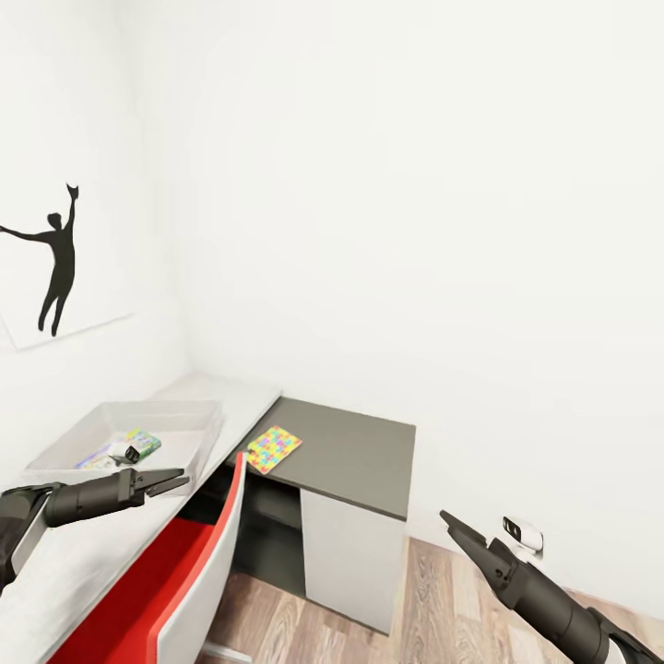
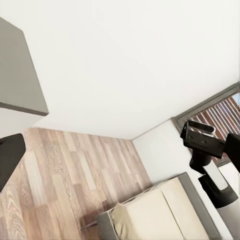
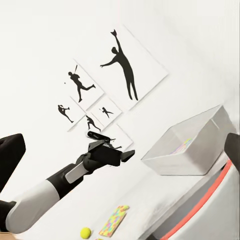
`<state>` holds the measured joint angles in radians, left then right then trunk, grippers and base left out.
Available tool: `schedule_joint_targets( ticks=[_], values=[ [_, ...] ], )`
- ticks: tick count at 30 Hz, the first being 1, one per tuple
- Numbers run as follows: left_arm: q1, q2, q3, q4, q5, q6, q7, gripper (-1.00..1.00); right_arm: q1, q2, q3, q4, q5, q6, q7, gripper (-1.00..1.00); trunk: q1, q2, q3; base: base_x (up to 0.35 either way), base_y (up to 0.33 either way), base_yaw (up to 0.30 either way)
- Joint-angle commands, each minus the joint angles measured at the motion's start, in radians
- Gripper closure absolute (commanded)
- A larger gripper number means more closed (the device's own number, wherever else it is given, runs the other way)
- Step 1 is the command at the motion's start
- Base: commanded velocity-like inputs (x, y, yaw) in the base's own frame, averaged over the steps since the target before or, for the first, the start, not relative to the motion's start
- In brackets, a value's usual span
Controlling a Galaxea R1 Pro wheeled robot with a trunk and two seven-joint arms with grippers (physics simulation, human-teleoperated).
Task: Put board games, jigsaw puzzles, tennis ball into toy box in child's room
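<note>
The toy box (image 1: 198,420) stands on the light grey table (image 1: 83,553) at the left, with two colourful flat boxes inside, one yellow-green (image 1: 144,442) and one bluish (image 1: 96,457). A jigsaw puzzle (image 1: 274,448) lies on the lower dark-grey section. My left gripper (image 1: 182,482) hovers open and empty just in front of the toy box. The right gripper (image 1: 446,521) hangs open and empty over the floor at the right. In the right wrist view a tennis ball (image 3: 85,232) and another puzzle (image 3: 114,220) lie on the table below my left gripper (image 3: 111,145), with the toy box (image 3: 187,145) further along.
A red chair (image 1: 175,581) is pushed up against the table, close under my left arm. Baseball player silhouettes (image 1: 55,258) hang on the left wall. Wood-plank floor (image 1: 433,599) lies at the right. The bed (image 2: 165,215) is in the left wrist view.
</note>
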<state>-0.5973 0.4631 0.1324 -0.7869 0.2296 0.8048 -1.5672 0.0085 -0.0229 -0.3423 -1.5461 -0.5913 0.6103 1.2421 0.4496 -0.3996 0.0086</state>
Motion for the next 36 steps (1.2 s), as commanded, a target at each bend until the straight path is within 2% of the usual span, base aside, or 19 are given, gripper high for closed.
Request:
schedule_joint_targets(
  ticks=[1, 28, 36],
  values=[
    [0.0, 0.0, 0.0, 0.0, 0.0, 0.01, -0.004, -1.0, 0.0, 0.0, 0.0, 0.0, -0.005, 0.009, -0.001, -1.0, 0.0, 0.0, 0.0, 0.0, 0.0, -0.277],
    [0.0, -0.005, -0.005, 0.0, -0.001, 0.005, -0.004, -1.0, 0.0, -0.002, -0.001, 0.0, -0.007, 0.011, -0.001, -1.0, 0.0, 0.0, 0.011, 0.0, 0.0, -0.277],
    [0.0, -0.006, -0.005, 0.0, -0.001, 0.005, -0.004, -1.0, 0.001, 0.0, -0.034, 0.0, -0.006, 0.013, 0.001, -1.0, 0.0, 0.0, 0.015, 0.0, 0.0, -0.277]
  ],
)
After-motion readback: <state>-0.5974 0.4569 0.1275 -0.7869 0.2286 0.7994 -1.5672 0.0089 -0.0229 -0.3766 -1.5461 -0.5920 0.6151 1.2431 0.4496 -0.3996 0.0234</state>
